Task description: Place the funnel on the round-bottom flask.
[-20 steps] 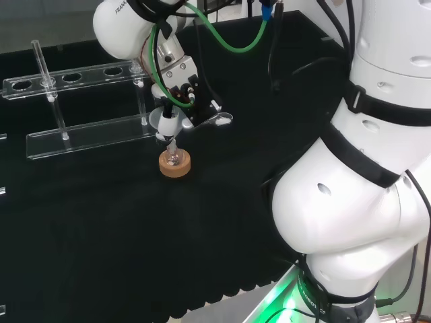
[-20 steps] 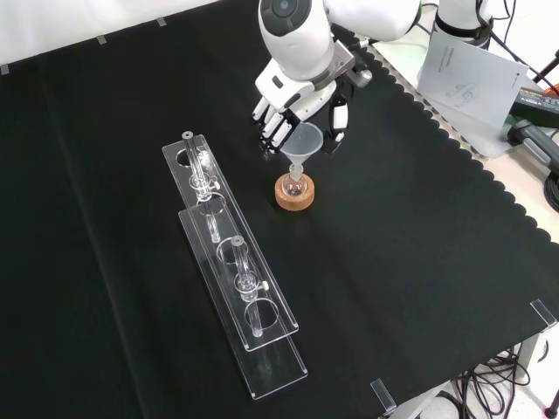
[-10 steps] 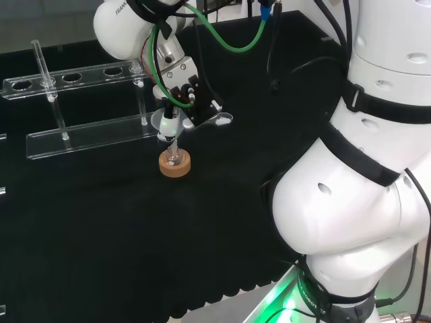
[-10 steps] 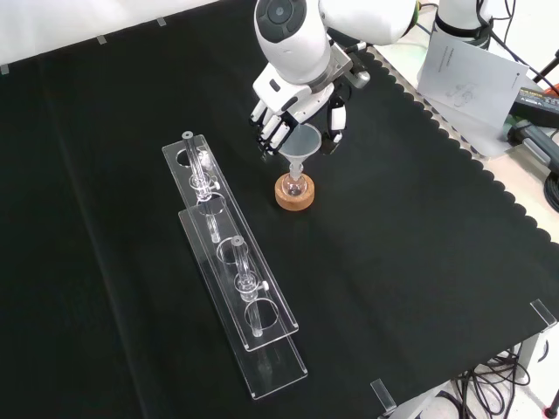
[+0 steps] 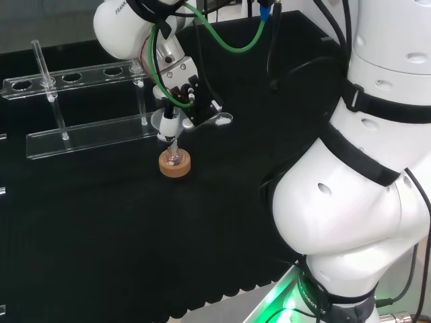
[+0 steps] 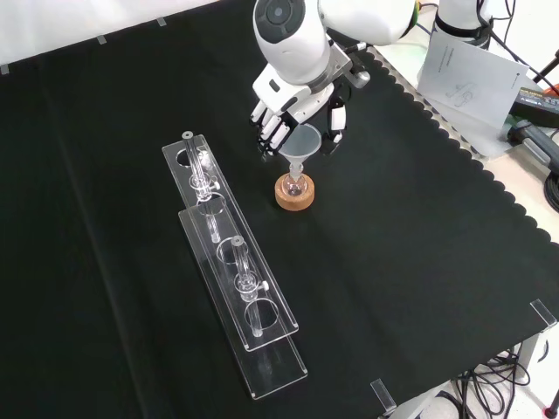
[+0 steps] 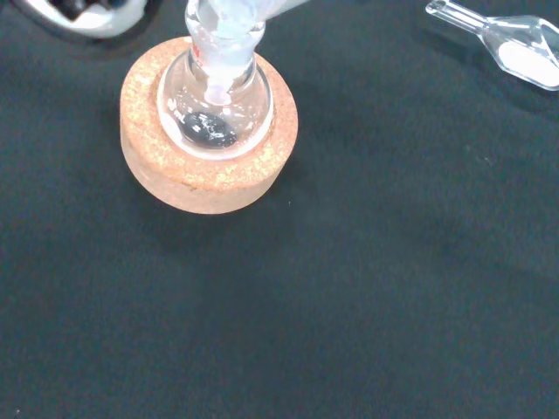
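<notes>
A small round-bottom flask sits upright in a cork ring on the black cloth. The clear funnel stands with its stem in the flask's neck. In the wrist view the stem enters the flask on the cork ring. My hand hovers just above and behind the funnel. Its fingers hang fairly straight on one side of the cone, and the thumb hangs on the other. In the head view the hand is directly above the funnel and the cork ring.
A long clear rack with empty holes lies left of the flask in the front view; it stands at the back left in the head view. A small clear glass piece lies on the cloth near the flask. Papers lie beyond the cloth's edge.
The hand has stayed by the funnel's cone. The funnel, flask and cork ring have stayed in place.
</notes>
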Robot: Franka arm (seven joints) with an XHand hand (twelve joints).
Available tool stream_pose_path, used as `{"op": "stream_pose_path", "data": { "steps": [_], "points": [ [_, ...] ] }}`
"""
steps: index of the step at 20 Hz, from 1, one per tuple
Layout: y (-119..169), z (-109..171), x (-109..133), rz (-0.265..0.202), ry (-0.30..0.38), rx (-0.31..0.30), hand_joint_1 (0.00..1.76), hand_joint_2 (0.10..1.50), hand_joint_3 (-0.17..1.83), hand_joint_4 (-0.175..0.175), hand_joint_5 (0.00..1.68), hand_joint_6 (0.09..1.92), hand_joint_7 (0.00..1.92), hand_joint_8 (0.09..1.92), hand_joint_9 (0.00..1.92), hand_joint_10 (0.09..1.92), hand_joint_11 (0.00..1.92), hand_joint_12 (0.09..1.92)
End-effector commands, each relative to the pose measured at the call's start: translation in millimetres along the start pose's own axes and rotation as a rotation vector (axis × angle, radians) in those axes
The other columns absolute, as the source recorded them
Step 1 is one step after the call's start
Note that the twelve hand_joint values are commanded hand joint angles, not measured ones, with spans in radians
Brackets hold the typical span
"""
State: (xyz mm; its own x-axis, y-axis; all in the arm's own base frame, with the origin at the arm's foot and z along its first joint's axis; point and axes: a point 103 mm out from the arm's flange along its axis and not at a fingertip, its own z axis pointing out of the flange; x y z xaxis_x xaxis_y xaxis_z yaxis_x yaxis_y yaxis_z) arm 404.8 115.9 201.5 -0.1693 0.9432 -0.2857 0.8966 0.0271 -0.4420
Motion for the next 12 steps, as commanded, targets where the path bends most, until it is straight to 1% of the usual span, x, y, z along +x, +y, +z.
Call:
{"op": "stream_pose_path", "data": {
  "steps": [1,6,8,12],
  "points": [
    [1.1,3.3,-2.5,-0.008,0.007,0.013,0.78,0.71,0.61,-0.054,0.52,0.09,0.34,0.77,0.67,0.61,0.42,1.34],
    [1.6,3.8,-2.6,-0.021,0.007,0.032,0.75,0.68,0.6,-0.057,0.42,0.09,0.18,0.73,0.55,0.62,0.38,1.36],
    [0.9,4.0,-1.8,-0.03,0.007,0.028,0.73,0.66,0.58,-0.056,0.37,0.09,0.11,0.72,0.5,0.64,0.36,1.37],
    [-0.9,5.3,0.8,-0.044,0.006,0.037,0.7,0.64,0.56,-0.052,0.32,0.09,0.05,0.7,0.44,0.66,0.32,1.39]
  ]
}}
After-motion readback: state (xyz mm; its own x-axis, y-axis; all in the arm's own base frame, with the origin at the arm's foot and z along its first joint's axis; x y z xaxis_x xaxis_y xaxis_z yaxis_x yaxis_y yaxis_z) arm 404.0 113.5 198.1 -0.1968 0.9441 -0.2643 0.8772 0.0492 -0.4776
